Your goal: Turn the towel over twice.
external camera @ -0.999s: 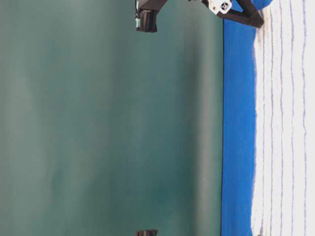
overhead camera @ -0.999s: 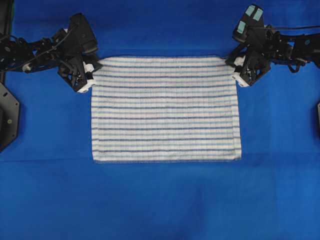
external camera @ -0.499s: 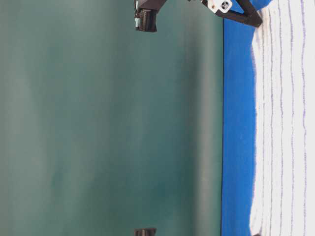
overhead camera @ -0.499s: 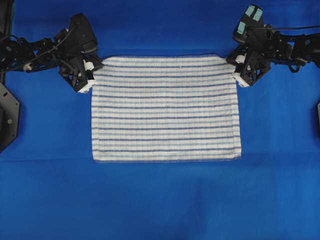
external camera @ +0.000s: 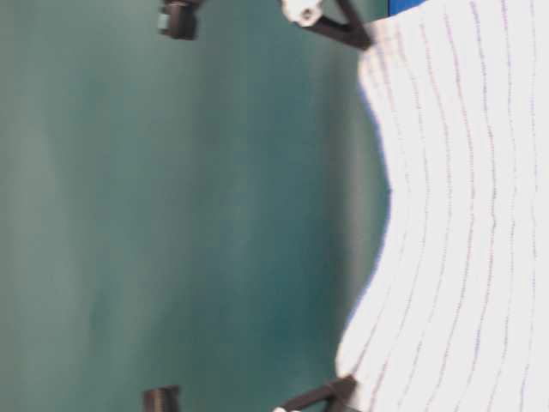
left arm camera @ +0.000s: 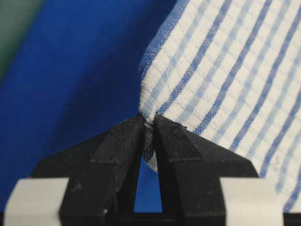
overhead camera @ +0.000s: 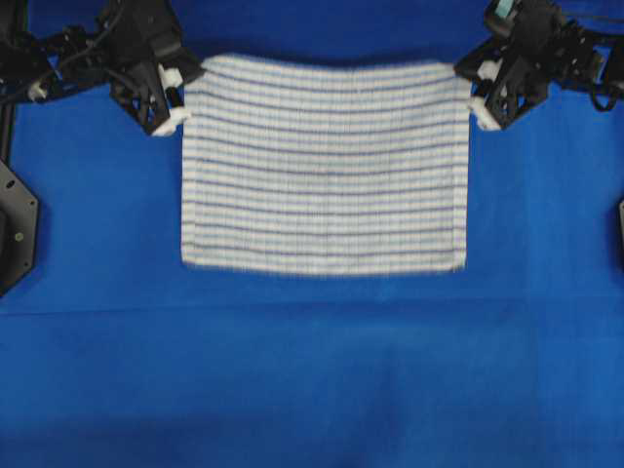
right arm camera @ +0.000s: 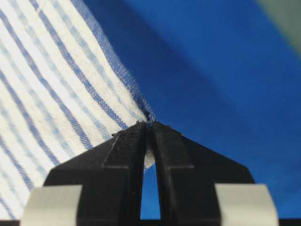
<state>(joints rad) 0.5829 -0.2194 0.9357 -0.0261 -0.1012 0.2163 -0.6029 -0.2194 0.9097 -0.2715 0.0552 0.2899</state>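
A big flat blue cloth-covered table is spread out under everything, and behind it stands a plain dark green wall. On the blue table is the towel, a large white woven cloth shaped like a rectangle, with thin dark-blue and light-blue stripes running across it and a faint grid in the weave. It is much wider than the claws that hold it. The towel's far edge is up off the table, held at its two far corners, and that edge dips a little in the middle between them. From the table-level view the towel hangs like a sheet in front of the green wall, with a soft curve along its raised edge. The near edge of the towel looks blurry from above, and I cannot tell if it touches the table. The left gripper, a black claw with white blocks on it, sits at the far left corner. Up close, its two black fingers are squeezed tight on the towel's corner, with the cloth pinched between the tips. The right gripper, black with white blocks too, sits at the far right corner. Its black fingers are also clamped on the towel's corner.
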